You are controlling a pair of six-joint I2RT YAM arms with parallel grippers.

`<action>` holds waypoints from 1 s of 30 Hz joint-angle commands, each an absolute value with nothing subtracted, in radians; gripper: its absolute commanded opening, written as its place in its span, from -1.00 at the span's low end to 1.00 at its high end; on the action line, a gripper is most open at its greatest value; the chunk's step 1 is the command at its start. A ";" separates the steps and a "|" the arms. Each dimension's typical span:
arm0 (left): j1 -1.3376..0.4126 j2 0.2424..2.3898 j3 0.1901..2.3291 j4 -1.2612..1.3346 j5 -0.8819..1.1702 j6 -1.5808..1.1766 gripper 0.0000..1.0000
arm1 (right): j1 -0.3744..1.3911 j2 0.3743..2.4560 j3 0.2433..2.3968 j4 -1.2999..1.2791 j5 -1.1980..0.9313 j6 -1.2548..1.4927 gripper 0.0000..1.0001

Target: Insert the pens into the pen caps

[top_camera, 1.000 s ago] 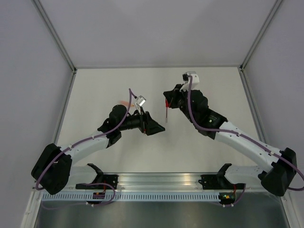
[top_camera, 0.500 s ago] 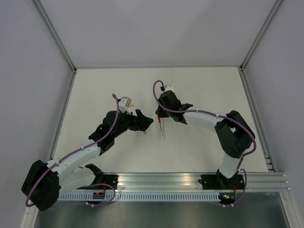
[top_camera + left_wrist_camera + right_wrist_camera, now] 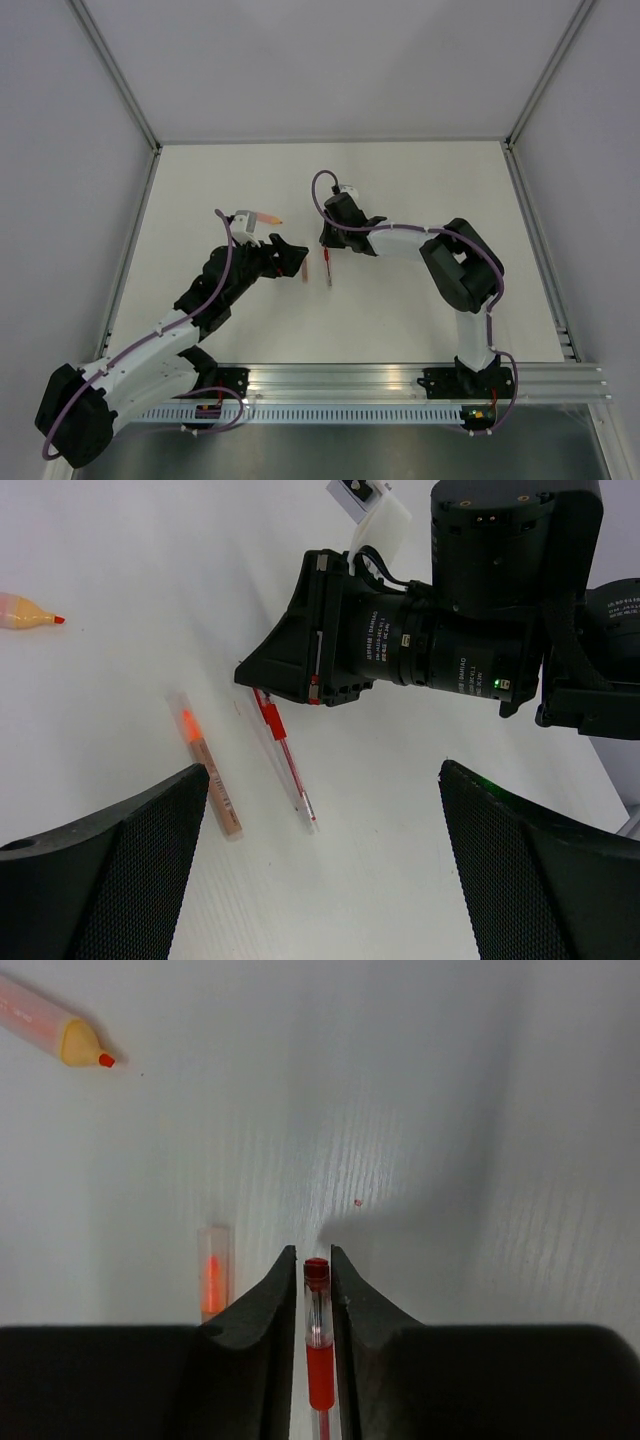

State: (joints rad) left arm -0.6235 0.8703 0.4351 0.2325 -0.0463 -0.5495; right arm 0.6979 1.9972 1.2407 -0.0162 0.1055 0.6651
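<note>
Red pen point(image 3: 318, 1355) lower, between right fingers point(image 3: 250, 1360)

Red pen point(image 3: 328, 272) and orange pen point(image 3: 305, 267) side by side on the table point(image 3: 430, 180), bare surface beyond.

White-black arms point(image 3: 160, 325), purple cables point(image 3: 314, 190), fingers point(image 3: 130, 870) apart.

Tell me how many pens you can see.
3. A red pen sits between the fingers of the right gripper, an orange pen lies just beside it, and a pale orange-tipped pen lies farther back by the left arm. The arms could hide more.
</note>
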 commanded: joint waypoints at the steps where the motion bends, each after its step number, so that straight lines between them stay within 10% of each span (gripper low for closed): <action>1: -0.623 0.848 0.428 0.245 -0.069 -0.520 0.99 | 0.695 2.008 1.285 0.003 0.146 0.687 -0.52; 18: -0.621 0.909 0.471 0.270 0.046 -0.492 0.99 | 0.638 1.682 1.134 -0.160 0.123 0.486 -0.21; 24: -0.621 1.026 0.716 0.129 0.008 -0.447 0.98 | 0.646 1.626 0.954 -0.037 -0.024 0.486 -0.36; 30: -0.536 1.198 0.998 -0.072 0.034 -0.215 0.95 | 0.716 1.698 0.926 0.018 -0.026 0.509 -1.00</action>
